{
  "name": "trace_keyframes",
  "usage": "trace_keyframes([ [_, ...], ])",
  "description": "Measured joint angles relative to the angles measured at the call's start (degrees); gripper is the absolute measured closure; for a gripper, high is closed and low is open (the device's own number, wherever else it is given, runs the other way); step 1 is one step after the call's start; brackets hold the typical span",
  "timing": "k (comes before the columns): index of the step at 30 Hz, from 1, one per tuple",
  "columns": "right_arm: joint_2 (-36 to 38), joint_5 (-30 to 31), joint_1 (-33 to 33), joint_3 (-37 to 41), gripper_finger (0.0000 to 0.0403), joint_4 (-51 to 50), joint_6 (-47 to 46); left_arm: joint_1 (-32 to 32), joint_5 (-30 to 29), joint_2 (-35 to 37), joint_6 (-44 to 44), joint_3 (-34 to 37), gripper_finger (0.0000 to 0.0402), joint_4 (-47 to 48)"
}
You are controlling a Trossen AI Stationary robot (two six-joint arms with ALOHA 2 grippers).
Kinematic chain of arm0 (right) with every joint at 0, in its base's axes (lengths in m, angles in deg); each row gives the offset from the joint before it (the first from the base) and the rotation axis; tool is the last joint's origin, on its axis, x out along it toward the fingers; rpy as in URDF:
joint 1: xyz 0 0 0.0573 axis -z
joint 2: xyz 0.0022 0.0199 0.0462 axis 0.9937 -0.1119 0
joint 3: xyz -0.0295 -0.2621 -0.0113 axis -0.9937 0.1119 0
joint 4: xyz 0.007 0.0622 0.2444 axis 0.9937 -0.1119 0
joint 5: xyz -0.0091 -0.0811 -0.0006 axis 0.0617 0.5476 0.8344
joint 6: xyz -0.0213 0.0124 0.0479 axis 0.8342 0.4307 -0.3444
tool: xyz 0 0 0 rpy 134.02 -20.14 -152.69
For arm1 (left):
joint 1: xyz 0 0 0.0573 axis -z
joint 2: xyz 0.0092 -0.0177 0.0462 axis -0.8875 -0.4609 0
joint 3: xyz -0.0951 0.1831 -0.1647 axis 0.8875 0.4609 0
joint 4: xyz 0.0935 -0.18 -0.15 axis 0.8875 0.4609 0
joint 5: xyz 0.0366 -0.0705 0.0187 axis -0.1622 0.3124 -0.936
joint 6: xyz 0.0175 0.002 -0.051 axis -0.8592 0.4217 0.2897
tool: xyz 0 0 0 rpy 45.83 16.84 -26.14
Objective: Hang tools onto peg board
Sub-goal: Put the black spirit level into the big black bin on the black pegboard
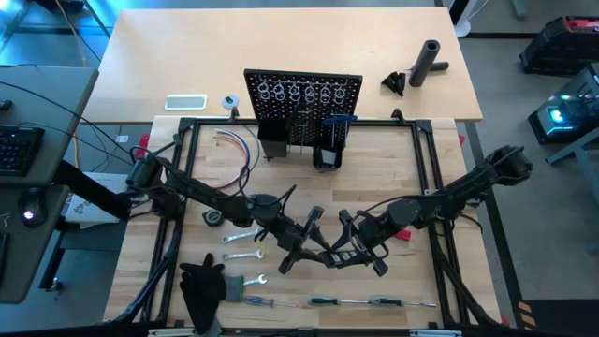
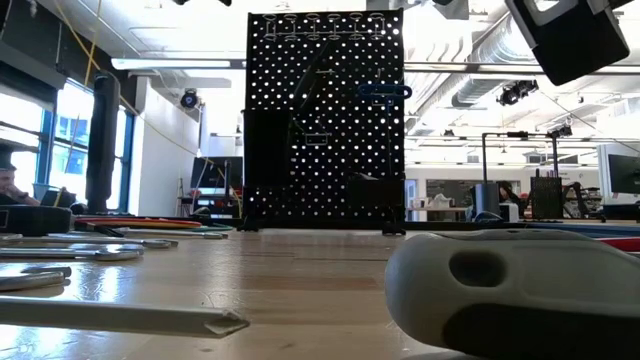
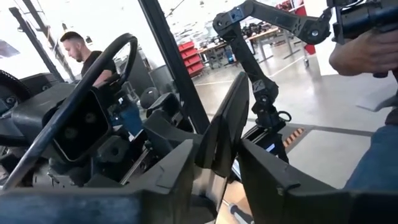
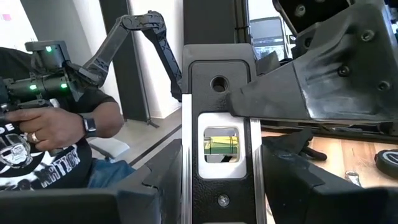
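The black level (image 4: 221, 137), with its yellow vial, stands on end between my two grippers above the middle of the table. My right gripper (image 4: 221, 163) is shut on its lower part. My left gripper (image 3: 217, 150) comes from the opposite side and is closing on its upper part. The peg board (image 1: 301, 108) stands upright at the far side, with a blue-handled tool (image 2: 383, 92) hanging on it. Wrenches (image 1: 241, 236), a tape measure (image 1: 214, 217) and screwdrivers (image 1: 365, 301) lie flat on the table. My left gripper has the level's upper part, near the round hole (image 4: 219, 83), between its two fingers; one finger (image 4: 292, 93) lies against the face there. The fingers come level from the table's left. The level (image 3: 224, 130) shows edge-on between them, clear of the table. My right gripper pinches the level's two long narrow sides (image 4: 186, 180) between its two fingers, below the vial window. The fingers point level, from the table's right, and lie across the level. The level stands upright in the hold, lifted clear of the table.
A black glove-like cloth (image 1: 201, 285) lies at the near left, a bundle of coloured wires (image 1: 239, 145) at the far left. A black cylinder (image 1: 428, 61) stands beyond the frame. A red-handled tool (image 1: 401, 236) lies under the right arm. A person holding controllers shows in the wrist views.
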Motion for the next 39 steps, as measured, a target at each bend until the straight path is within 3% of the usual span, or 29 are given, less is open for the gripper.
trace_keyframes([
  [11,0.0,-0.46,0.09,0.0,0.0235,-0.05,-1.06,0.01,0.29,0.02,-0.95,0.0,0.0335,0.08],
  [15,0.0,-0.3,0.25,0.0,0.0208,-0.02,-1.25,-0.04,0.88,0.56,-0.35,0.02,0.0338,0.89],
  [23,0.59,2.91,1.69,-0.02,0.0171,-4.76,-0.67,0.44,0.79,10.83,-1.86,0.11,0.035,18.01],
  [29,0.63,2.84,3.66,-0.01,0.0168,-10.88,-1.13,2.26,-9.85,23.45,-5.1,0.09,0.035,37.29],
  [39,0.61,7.19,4.52,0.0,0.0167,-17.2,-1.05,1.94,-37.79,42.19,-10.35,0.09,0.035,55.87],
])
